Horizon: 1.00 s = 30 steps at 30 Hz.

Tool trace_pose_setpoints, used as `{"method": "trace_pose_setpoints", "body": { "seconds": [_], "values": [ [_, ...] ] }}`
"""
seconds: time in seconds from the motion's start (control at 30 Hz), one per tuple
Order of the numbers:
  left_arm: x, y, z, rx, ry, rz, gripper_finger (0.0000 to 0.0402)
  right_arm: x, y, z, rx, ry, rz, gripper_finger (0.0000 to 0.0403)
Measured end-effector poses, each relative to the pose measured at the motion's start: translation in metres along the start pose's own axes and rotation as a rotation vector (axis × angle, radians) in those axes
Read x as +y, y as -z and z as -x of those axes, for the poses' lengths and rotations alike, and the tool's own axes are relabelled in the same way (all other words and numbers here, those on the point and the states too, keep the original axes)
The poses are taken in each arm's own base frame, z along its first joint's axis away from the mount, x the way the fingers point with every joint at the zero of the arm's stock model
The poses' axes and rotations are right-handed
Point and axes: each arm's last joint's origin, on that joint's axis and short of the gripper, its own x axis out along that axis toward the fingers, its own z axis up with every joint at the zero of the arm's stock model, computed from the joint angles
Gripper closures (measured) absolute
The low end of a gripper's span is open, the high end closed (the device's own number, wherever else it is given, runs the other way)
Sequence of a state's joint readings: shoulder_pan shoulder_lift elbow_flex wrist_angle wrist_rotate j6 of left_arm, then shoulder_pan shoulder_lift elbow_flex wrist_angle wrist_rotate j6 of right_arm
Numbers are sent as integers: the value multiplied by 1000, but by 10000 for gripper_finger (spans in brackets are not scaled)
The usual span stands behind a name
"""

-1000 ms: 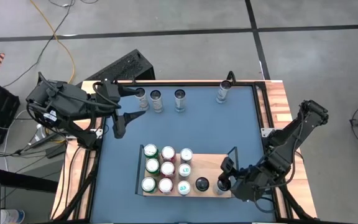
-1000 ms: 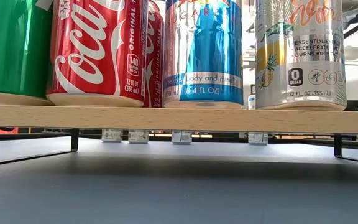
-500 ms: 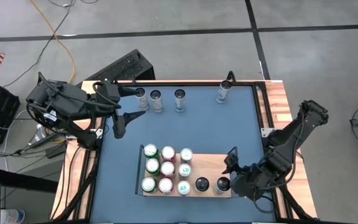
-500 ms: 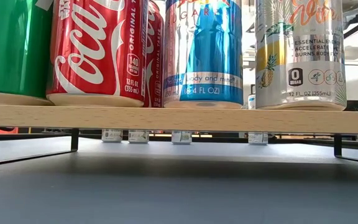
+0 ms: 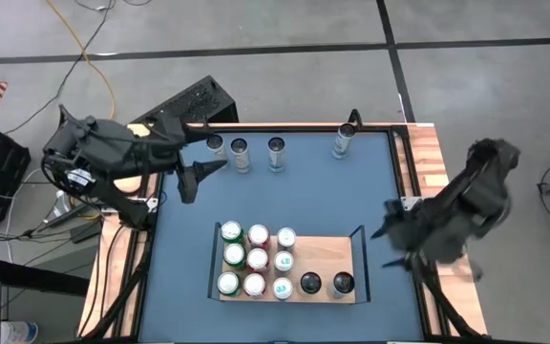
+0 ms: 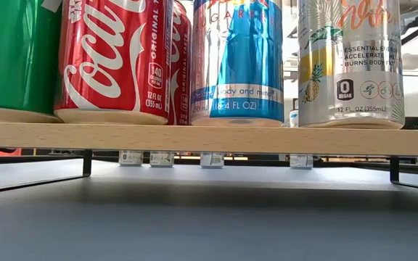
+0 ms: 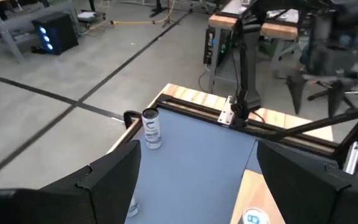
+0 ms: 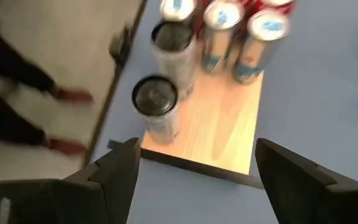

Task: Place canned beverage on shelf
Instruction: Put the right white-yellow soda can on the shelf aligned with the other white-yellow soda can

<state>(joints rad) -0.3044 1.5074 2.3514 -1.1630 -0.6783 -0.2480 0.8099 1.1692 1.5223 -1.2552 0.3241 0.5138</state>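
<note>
The light-wood shelf stands near the table's near edge, black rails at its short ends. Several cans fill its left part, and two dark-topped cans stand upright at its near right. The right wrist view shows those two cans on the board. My right gripper hovers open, raised off the shelf's right end, with nothing between its fingers. My left gripper waits open above the table's far left.
Several more cans stand upright along the table's far edge; one of them shows in the left wrist view. Bare blue tabletop lies between them and the shelf. The low view shows cans on the board.
My right gripper has drawn back from the dark-topped can at the shelf's near right end, going up and toward the table's right edge while rolling. That can stays upright on the shelf. My left gripper has turned a little toward the far edge.
</note>
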Motion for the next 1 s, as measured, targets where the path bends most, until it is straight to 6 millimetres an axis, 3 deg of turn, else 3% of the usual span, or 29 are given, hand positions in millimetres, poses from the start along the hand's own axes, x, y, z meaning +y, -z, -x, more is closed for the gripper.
{"method": "trace_pose_setpoints", "body": {
  "seconds": [0.17,0.47,0.6,0.73,1.0],
  "values": [
    [4,-1,-16,25,16,41,93,-29,16,48,-174,-26,-144,102],
    [1,1,-89,48,13,-1,93,-76,48,106,-443,45,-160,102],
    [5,-1,-122,20,72,-4,93,-89,60,120,-508,76,-128,102],
    [25,4,-149,70,71,-9,93,-99,68,129,-552,103,-141,102],
    [80,19,-170,261,-2,-165,93,-107,73,131,-590,276,-175,102]
  ]
}}
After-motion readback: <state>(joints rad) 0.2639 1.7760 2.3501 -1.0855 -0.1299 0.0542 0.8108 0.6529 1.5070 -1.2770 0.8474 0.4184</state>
